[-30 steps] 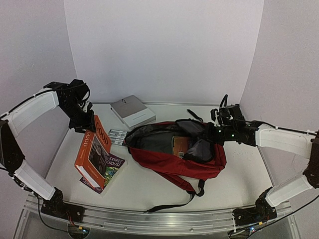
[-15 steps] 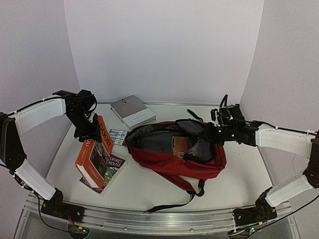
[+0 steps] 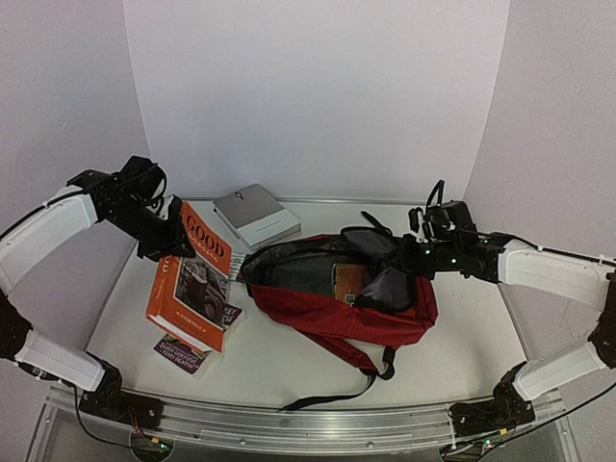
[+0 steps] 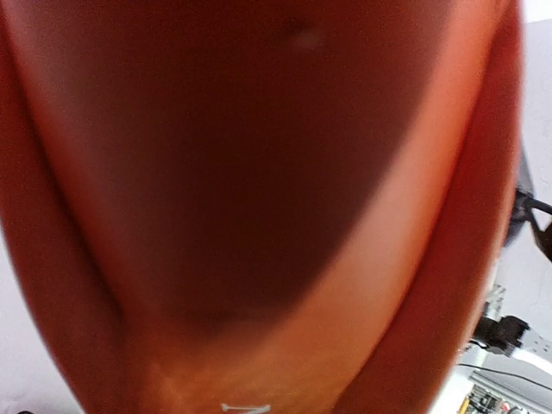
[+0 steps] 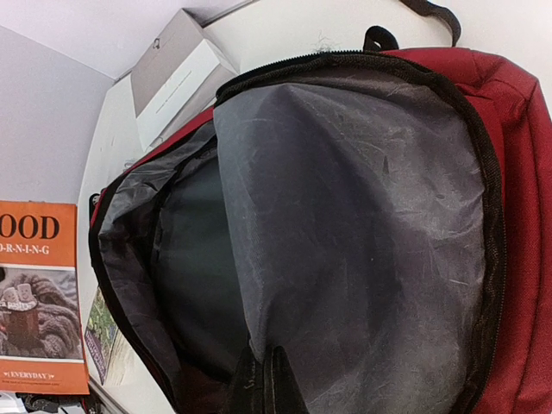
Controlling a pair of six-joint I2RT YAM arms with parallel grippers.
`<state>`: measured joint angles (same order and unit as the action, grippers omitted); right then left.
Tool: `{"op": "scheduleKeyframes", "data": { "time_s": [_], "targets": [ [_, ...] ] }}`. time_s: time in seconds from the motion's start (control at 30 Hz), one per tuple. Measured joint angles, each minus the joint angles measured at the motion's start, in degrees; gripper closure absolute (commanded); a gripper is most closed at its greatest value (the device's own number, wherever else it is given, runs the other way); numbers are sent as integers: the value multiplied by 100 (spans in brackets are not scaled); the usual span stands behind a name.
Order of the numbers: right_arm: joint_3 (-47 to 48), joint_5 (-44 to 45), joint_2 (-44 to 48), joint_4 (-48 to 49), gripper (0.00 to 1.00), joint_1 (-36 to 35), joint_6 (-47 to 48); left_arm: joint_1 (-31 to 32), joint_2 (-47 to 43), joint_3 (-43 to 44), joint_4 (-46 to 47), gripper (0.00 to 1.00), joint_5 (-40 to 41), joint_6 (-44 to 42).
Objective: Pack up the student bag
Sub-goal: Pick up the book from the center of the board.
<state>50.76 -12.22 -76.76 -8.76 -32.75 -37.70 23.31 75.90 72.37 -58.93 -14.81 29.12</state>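
On the counter (image 3: 289, 371) the red backpack (image 3: 337, 313) lay open near the middle, its grey lining pinched by the clenched right gripper (image 5: 264, 381). To its left, the left gripper (image 3: 171, 241) grasped a tilted orange book (image 3: 192, 289) by its far edge.

Blurred orange surface (image 4: 259, 172), probably a book cover

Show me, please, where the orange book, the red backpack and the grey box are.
orange book (image 3: 194, 287): top external view, front cover.
red backpack (image 3: 337, 314): top external view, red outer fabric.
grey box (image 3: 247, 206): top external view, grey top face.
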Motion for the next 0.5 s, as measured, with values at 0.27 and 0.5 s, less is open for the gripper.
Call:
{"op": "scheduleKeyframes", "data": {
  "time_s": [0.27, 0.5],
  "targets": [
    [0, -152, 122, -34, 100, 0, 74, 2, -285, 176, 1266, 76, -1684, 362],
    [4, -437, 124, -30, 100, 0, 284, 41, 783, 740, 1852, 75, -2992, 216]
  ]
}}
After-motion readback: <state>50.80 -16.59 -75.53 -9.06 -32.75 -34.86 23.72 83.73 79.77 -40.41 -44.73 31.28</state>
